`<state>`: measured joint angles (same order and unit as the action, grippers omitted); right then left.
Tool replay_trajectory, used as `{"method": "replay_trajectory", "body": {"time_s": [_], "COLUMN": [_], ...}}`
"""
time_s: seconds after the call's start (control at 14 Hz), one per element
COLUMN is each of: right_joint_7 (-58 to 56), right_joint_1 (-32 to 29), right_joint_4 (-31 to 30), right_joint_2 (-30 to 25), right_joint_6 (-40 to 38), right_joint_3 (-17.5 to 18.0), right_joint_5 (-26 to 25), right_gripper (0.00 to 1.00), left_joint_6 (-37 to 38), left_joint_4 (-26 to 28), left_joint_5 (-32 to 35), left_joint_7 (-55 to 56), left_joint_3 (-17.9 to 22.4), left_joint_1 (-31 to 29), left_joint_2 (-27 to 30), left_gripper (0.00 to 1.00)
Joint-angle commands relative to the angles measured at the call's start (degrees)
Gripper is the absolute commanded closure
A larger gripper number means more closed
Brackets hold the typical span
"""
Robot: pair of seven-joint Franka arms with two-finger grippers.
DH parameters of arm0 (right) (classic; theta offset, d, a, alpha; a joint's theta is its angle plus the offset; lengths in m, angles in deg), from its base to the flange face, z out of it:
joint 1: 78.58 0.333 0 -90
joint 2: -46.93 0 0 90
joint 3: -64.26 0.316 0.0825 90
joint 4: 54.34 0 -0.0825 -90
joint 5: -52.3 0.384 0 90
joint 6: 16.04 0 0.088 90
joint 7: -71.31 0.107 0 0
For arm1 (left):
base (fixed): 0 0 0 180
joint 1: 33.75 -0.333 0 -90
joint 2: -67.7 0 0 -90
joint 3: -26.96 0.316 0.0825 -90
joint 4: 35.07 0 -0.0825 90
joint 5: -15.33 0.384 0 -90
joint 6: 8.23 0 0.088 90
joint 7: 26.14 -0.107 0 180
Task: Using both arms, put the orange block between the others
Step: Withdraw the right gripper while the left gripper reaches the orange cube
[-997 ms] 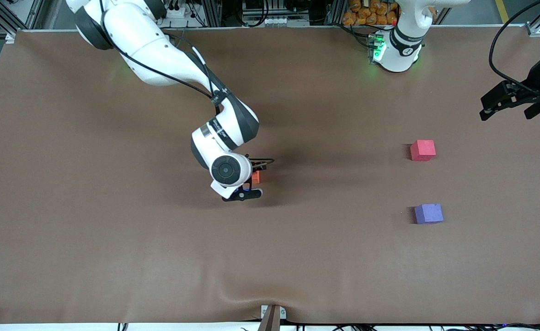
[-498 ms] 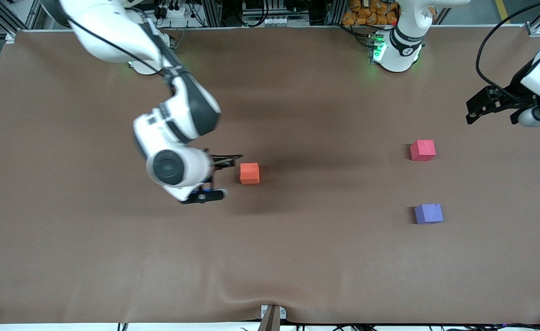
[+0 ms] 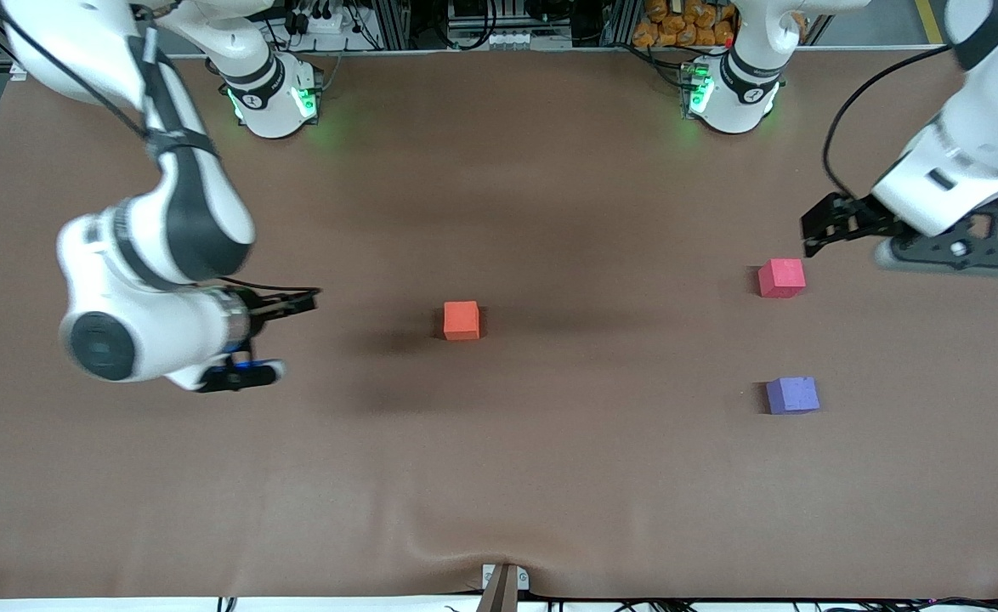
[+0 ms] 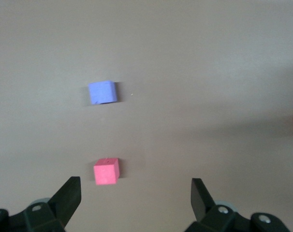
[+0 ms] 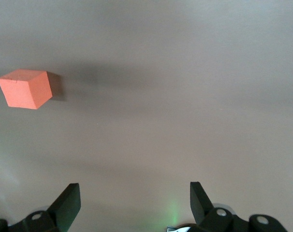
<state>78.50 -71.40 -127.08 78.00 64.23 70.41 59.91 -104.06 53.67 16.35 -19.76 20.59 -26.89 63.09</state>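
Note:
The orange block (image 3: 462,320) rests alone mid-table; the right wrist view shows the orange block (image 5: 25,88) ahead and off to one side. The others stand toward the left arm's end: the red-pink cube (image 3: 781,278), and the purple-blue cube (image 3: 792,395) nearer the front camera. My right gripper (image 3: 295,333) is open and empty over bare table, well off the orange block toward the right arm's end; its jaws (image 5: 135,198) frame only cloth. My left gripper (image 3: 847,246) is open and empty, over the table just by the red-pink cube (image 4: 106,171); the purple-blue cube (image 4: 102,92) lies farther ahead.
A brown cloth (image 3: 499,476) covers the whole table, with a small ripple at its front edge. The two arm bases (image 3: 269,93) (image 3: 733,89) stand along the back edge. Wide bare cloth lies between the orange block and the other two cubes.
The right gripper has drawn back from the orange block toward its own end, leaving the block on the cloth. The left arm has swung in and down toward the red-pink cube.

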Motion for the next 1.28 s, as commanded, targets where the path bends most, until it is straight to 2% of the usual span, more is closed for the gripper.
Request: {"method": "replay_trajectory", "body": {"time_s": [0.0,0.14,0.28,0.5,0.57,0.78,0.93,1.21], "right_joint_7": [-0.33,-0.42,-0.42,-0.42,-0.42,-1.12,-7.42,-9.21], "right_joint_1": [-2.61,-5.77,-7.89,-8.07,-8.07,-9.99,-10.79,-10.18], "right_joint_4": [-1.62,0.92,0.32,-0.91,-1.09,-6.51,-10.56,-20.31], "right_joint_2": [-4.08,-3.65,-3.38,-1.81,-0.76,-0.92,-2.32,-9.08], "right_joint_6": [0.33,3.56,7.53,8.24,9.29,9.74,9.21,9.56], "right_joint_3": [0.19,-0.17,-0.26,-0.26,-0.26,-0.08,-0.08,0.27], "right_joint_5": [-1.46,-1.90,-2.25,-8.21,-8.66,-8.58,-8.49,-7.88], "right_gripper": [0.00,0.00,0.00,0.00,0.00,0.00,0.00,0.00], "left_joint_6": [-2.34,-4.88,-7.09,-7.89,-7.89,-8.41,-9.11,-15.52], "left_joint_4": [-1.11,-1.11,-1.11,-1.72,-2.68,-5.23,-9.00,-12.79], "left_joint_5": [0.30,0.82,1.09,0.83,0.83,0.91,0.91,0.83], "left_joint_7": [3.36,7.14,9.61,14.43,17.41,26.46,30.60,38.69], "left_joint_3": [-3.01,-4.78,-4.78,-4.78,-4.78,-4.61,-4.61,-3.91], "left_joint_1": [0.43,2.36,5.87,10.00,11.84,17.03,19.67,24.42], "left_joint_2": [-3.37,-6.01,-8.03,-11.02,-12.42,-17.16,-21.38,-28.24], "left_gripper": [0.00,0.00,0.00,0.00,0.00,0.00,0.00,0.00]}}
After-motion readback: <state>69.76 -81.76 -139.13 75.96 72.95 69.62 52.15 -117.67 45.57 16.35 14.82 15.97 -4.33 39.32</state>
